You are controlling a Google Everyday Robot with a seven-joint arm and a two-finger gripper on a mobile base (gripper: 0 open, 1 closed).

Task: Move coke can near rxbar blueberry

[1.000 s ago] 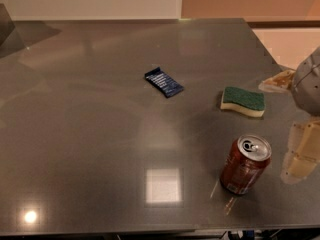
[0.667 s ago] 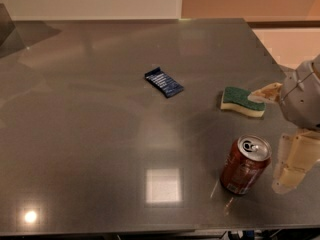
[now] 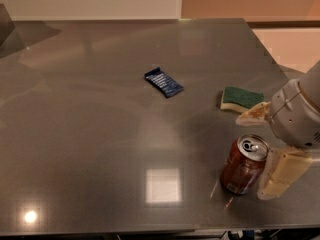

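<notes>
I see my gripper [image 3: 266, 146], fingers apart, just right of the can [image 3: 242, 166]; the bar [image 3: 164, 82] lies well apart.

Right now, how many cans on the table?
1: the dark red cylindrical drink can with silver top, front right of the grey metal table, beside the open hand. None look hidden.

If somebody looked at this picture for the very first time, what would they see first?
Probably the dark red coke can standing at the front right of the grey table, with the robot's pale claw spread open right beside it at the right edge. After that, the dark blue rxbar blueberry lying flat near the middle, and the green and yellow sponge behind the can.
</notes>
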